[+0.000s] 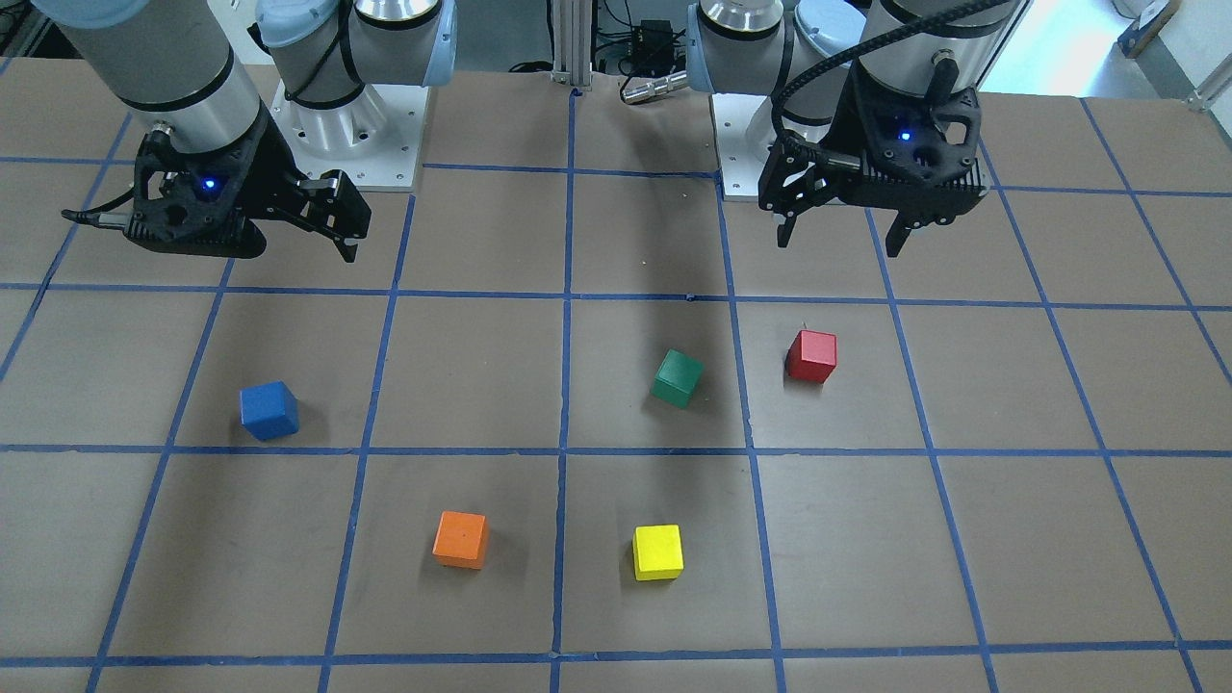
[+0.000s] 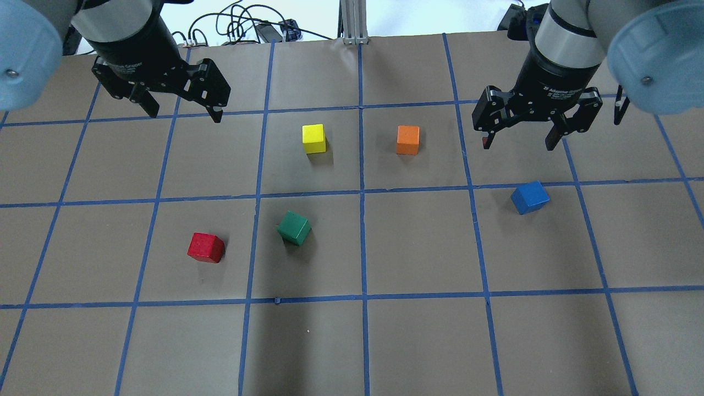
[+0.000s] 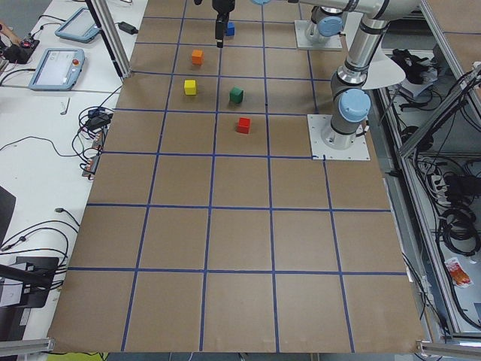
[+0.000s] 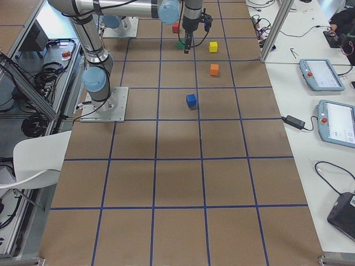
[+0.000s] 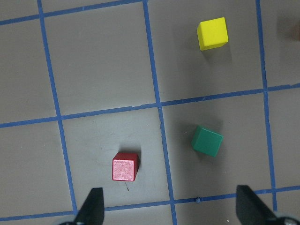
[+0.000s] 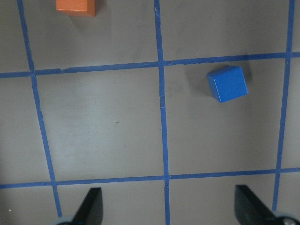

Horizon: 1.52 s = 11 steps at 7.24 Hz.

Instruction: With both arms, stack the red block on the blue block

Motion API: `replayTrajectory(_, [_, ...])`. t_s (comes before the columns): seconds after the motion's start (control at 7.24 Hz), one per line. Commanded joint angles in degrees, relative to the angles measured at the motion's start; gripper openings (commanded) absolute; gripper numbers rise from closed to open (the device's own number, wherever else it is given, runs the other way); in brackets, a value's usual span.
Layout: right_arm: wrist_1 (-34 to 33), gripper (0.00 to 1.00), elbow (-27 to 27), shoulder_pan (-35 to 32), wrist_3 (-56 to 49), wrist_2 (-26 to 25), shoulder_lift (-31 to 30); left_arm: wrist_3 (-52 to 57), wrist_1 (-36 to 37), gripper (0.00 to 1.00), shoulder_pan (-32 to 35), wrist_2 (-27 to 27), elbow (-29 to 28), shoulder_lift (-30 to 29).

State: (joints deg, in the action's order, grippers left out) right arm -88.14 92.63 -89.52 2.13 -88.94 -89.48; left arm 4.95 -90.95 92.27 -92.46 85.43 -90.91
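Note:
The red block (image 1: 811, 356) lies on the brown table on my left side; it also shows in the overhead view (image 2: 205, 247) and the left wrist view (image 5: 125, 167). My left gripper (image 1: 839, 241) is open and empty, high above the table, just beyond the red block (image 2: 185, 113). The blue block (image 1: 269, 410) lies on my right side, seen in the overhead view (image 2: 529, 197) and the right wrist view (image 6: 228, 83). My right gripper (image 2: 518, 144) is open and empty, raised above the table near the blue block.
A green block (image 2: 294, 227) sits close to the right of the red one. A yellow block (image 2: 314, 138) and an orange block (image 2: 407, 139) lie farther out near the middle. Blue tape lines grid the table (image 2: 418, 247).

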Motion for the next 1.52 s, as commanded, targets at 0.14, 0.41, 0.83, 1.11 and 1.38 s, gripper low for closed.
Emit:
replayTrajectory(0.14, [-0.4, 1.0, 2.2, 0.0, -2.5, -0.1, -1.3, 2.1, 0.2, 1.0, -0.9, 1.1, 0.2, 1.0])
replayTrajectory(0.41, [-0.4, 1.0, 2.2, 0.0, -2.2, 0.0, -1.3, 4.0, 1.0, 1.0, -0.8, 1.1, 0.3, 1.1])
replayTrajectory(0.83, [-0.4, 1.0, 2.2, 0.0, -2.1, 0.1, -1.3, 5.1, -5.1, 1.0, -3.0, 0.3, 1.8, 2.3])
replayTrajectory(1.11, [-0.4, 1.0, 2.2, 0.0, -2.0, 0.1, -1.5, 7.6, -4.5, 1.0, -6.2, 0.6, 7.3, 3.9])
replayTrajectory(1.38, [-0.4, 1.0, 2.2, 0.0, -2.0, 0.2, -1.5, 13.5, 1.3, 1.0, -9.4, 0.9, 14.2, 2.9])
